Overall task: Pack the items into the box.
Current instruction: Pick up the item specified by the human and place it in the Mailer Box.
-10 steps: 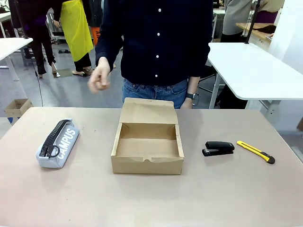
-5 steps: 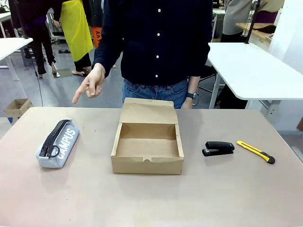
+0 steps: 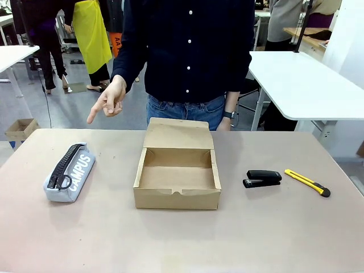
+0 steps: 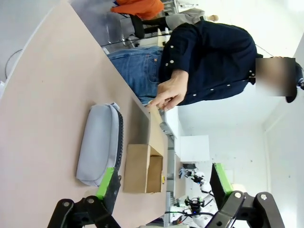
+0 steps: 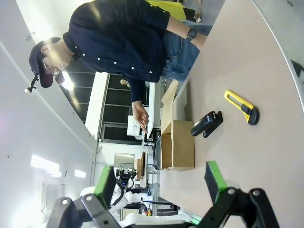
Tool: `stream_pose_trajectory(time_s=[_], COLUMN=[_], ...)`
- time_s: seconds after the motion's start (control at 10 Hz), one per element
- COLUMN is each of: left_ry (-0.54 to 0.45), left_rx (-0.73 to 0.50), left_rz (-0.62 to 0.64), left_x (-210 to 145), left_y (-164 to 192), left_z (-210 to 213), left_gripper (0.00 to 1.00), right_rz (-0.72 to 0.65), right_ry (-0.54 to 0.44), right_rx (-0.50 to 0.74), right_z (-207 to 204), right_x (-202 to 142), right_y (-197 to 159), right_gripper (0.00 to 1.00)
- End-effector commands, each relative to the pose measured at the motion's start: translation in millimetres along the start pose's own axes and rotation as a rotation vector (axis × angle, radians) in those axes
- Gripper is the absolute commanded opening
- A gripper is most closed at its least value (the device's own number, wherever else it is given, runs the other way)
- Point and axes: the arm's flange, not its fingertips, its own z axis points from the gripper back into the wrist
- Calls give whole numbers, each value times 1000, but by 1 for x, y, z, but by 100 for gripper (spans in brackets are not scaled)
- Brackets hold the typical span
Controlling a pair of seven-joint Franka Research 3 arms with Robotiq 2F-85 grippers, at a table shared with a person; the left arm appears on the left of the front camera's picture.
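Three items lie outside the box, so packing has not begun.

From the front, the grey CAMPUS zip pouch point(image 3: 69, 173) lies on the desk point(image 3: 182, 244), well to the robot's left of the cardboard mailer box point(image 3: 177, 197). The box sits open in the middle of the desk, with its flap lid point(image 3: 178, 135) tipped back toward the person and nothing inside. The black stapler point(image 3: 262, 178) lies to the right of the box and apart from it. The yellow-and-black utility knife point(image 3: 307, 182) lies just beyond the stapler, farther right. The person's hand point(image 3: 111, 99) hangs above the far left part of the desk, index finger pointing down toward the pouch's side. I read that as a cue to take the pouch first.

In the left wrist view, the left hand point(image 4: 164, 171) is released, fingers spread wide and empty, raised off the desk. The pouch lies ahead of it, with the box beyond.

In the right wrist view, the right hand point(image 5: 160, 167) is also released and empty, held above the desk. The stapler lies ahead of it, with the knife to one side and the box farther on.

The next move likely falls to the left hand: descend over the pouch, straddle its narrow width, clench on the soft fabric, then carry it across into the box.
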Motion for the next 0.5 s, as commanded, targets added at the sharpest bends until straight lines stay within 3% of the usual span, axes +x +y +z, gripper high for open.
stream_pose_trajectory(time_s=[0.0, 0.3, 0.4], left_ry=[97, 293, 277], left_rx=[179, 475, 592], left_rz=[-84, -296, -345], left_x=[-10, -36, -46], left_y=[-37, -91, -100], left_z=[-45, -149, -181], left_gripper=[100, 100, 100], right_rz=[31, 31, 31], right_ry=[-12, -12, -12], right_rx=[17, 17, 17], right_z=[-2, -2, -2], right_x=[0, 0, 0], right_y=[-1, -1, -1], right_gripper=[100, 100, 100])
